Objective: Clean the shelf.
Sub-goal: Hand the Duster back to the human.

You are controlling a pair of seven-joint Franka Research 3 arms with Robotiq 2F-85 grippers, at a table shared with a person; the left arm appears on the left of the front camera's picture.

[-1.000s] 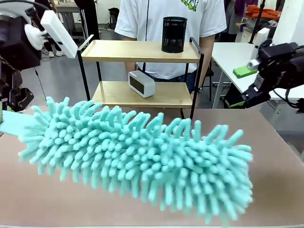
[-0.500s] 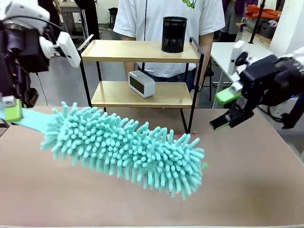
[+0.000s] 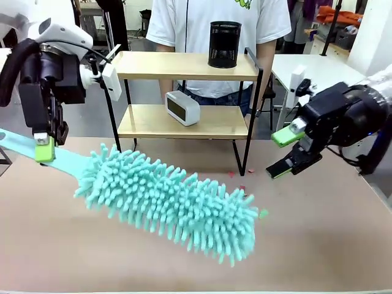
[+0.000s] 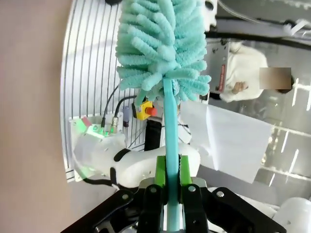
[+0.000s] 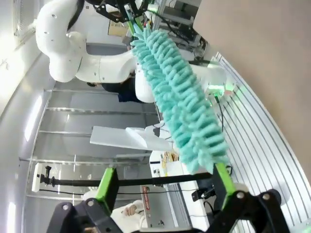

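The shelf (image 3: 184,66) stands at the table's far edge: two light wooden boards in a thin black frame. A black mesh cup (image 3: 224,44) sits on its top board and a white clock (image 3: 182,108) on the lower one. My left gripper (image 3: 44,147) is shut on the flat handle of a fluffy teal duster (image 3: 171,205), whose head slants across the brown table in front of the shelf. In the left wrist view the green pads (image 4: 160,175) clamp the handle (image 4: 170,126). My right gripper (image 3: 283,153) hangs open beside the shelf's right leg, and the duster's head lies to the left of it.
A person in a white shirt (image 3: 190,24) stands just behind the shelf. Small red bits (image 3: 242,187) lie on the brown table (image 3: 331,245) near the shelf's right leg. A white table (image 3: 318,67) stands at the back right.
The left arm has swung the duster away from the camera and down toward the table in front of the shelf. The right arm has come in leftward and lower, still open.
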